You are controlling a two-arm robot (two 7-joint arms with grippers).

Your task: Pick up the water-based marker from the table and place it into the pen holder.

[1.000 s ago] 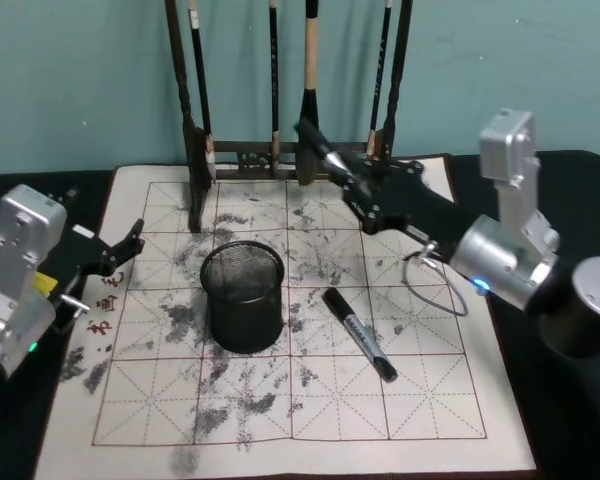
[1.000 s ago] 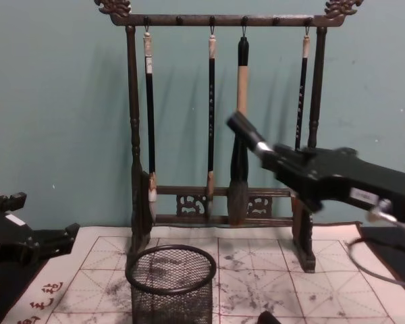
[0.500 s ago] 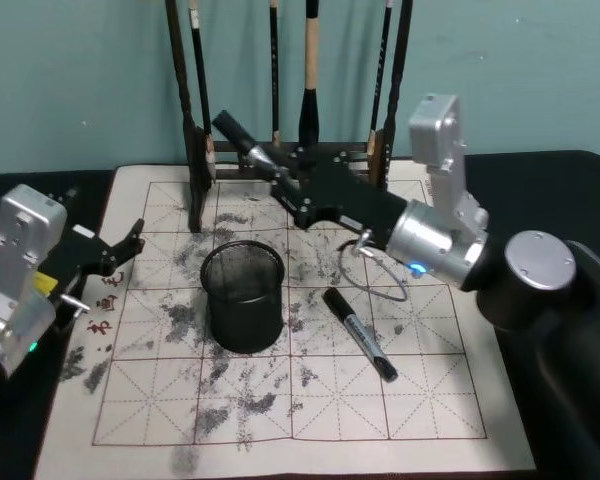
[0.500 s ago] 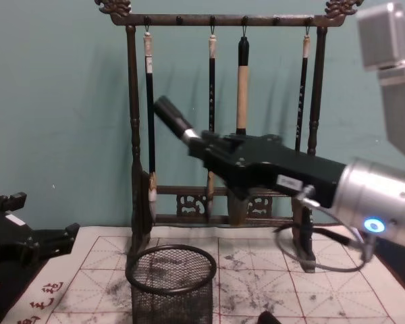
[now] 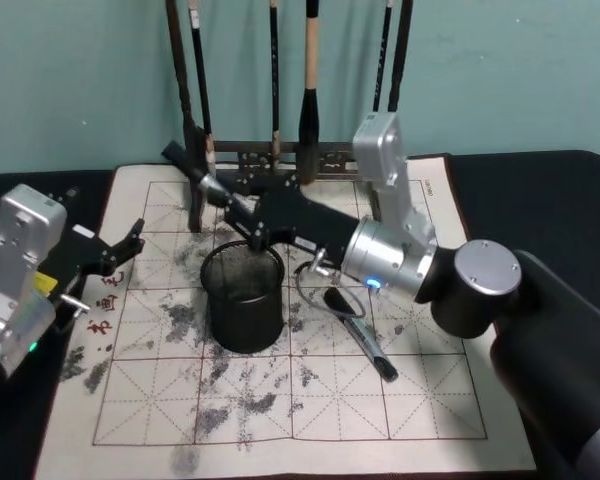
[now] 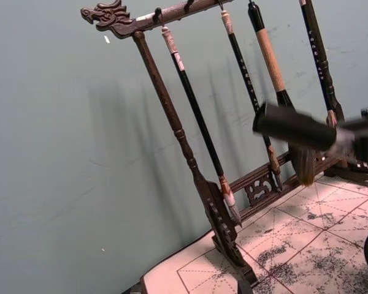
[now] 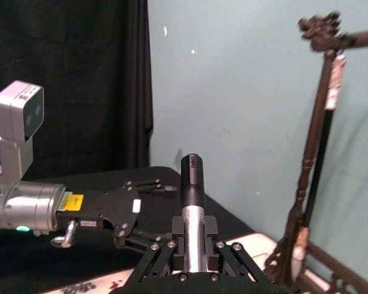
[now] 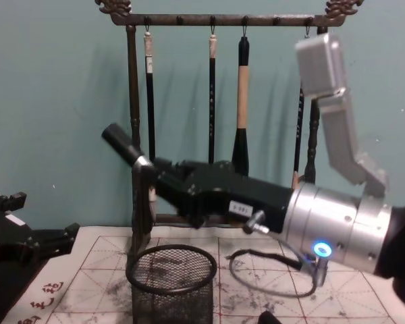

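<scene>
Head view: right tool was clenched on the marker, tilted above the pen holder's far rim. Carrying step; next, I judged, tip upright, lower, release. Left tool sat spread at the bench's left.

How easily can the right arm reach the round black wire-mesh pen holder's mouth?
Probably yes: the right gripper, shut on a black marker, hovers close above the pen holder, and nothing covers its mouth.

worktop: black
mat: white, red grid, grey ink stains, red characters
pen holder: black mesh
marker above pen holder: black, silver collar
brush rack: dark brown
</scene>
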